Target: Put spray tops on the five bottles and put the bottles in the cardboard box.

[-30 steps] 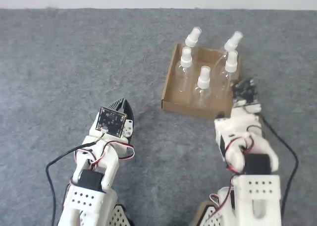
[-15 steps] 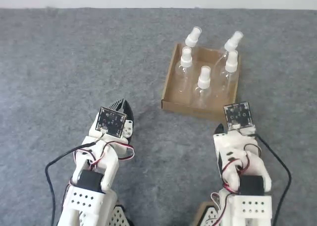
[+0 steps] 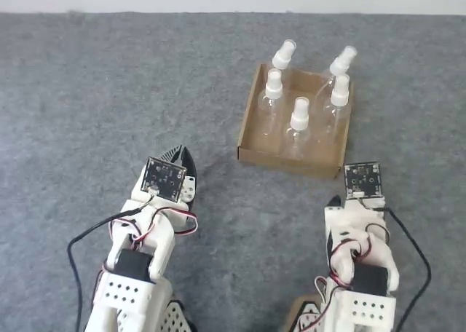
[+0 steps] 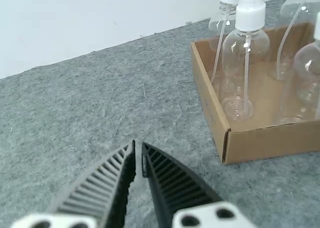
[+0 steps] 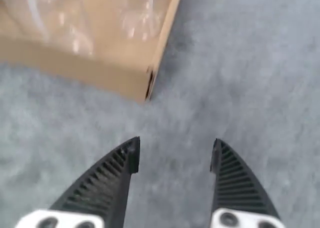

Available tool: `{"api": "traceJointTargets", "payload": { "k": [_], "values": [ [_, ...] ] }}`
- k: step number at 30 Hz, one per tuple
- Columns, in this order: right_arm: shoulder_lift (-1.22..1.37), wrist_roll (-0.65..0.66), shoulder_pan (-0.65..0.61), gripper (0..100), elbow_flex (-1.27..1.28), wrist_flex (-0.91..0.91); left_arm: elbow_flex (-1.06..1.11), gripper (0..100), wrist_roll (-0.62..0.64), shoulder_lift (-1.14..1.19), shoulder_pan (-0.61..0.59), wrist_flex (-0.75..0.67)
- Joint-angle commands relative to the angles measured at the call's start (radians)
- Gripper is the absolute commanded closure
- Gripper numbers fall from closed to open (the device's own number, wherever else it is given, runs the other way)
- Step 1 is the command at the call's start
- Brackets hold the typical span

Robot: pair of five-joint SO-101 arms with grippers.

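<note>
Five bottles [image 3: 299, 128], each with a spray top [image 3: 300, 110], stand upright inside the box [image 3: 250, 125]. My right end effector [image 5: 176, 142] hangs just outside the box's near right corner, spread apart and empty. My left end effector [image 4: 138, 147], pressed together, hangs over the table [image 3: 87, 92], well off the box's left side.

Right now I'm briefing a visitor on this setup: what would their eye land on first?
Five clear bottles with white spray tops stand in the cardboard box, far right on the grey felt. Nearer the camera, the left pincer is shut, and the right pincer hangs open just short of the box's corner.
</note>
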Motion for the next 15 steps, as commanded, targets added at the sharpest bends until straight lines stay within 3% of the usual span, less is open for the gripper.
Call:
{"api": "traceJointTargets", "payload": {
  "k": [1, 5, 8, 10, 12, 15],
  "values": [
    [-0.021, 0.009, 0.002, 81.4, 0.02, 0.157, -0.008, 99, -0.008, -0.012, 0.003, 0.003],
    [-0.021, 0.009, 0.025, 81.6, 0.02, 0.252, -0.008, 99, -0.008, -0.009, -0.006, 0.037],
    [-0.021, 0.032, 0.12, 92.4, 0.02, 0.24, -0.007, 99, -0.009, -0.009, -0.015, 0.166],
    [-0.021, 0.094, 0.127, 99.8, 0.02, 0.246, -0.007, 99, -0.009, -0.015, -0.083, 0.259],
    [-0.019, 0.133, 0.133, 95.4, 0.02, 0.251, -0.007, 99, -0.005, -0.009, -0.157, 0.284],
    [-0.022, 0.152, 0.133, 97.3, 0.02, 0.254, -0.007, 99, -0.003, -0.009, -0.265, 0.311]
  ]
}}
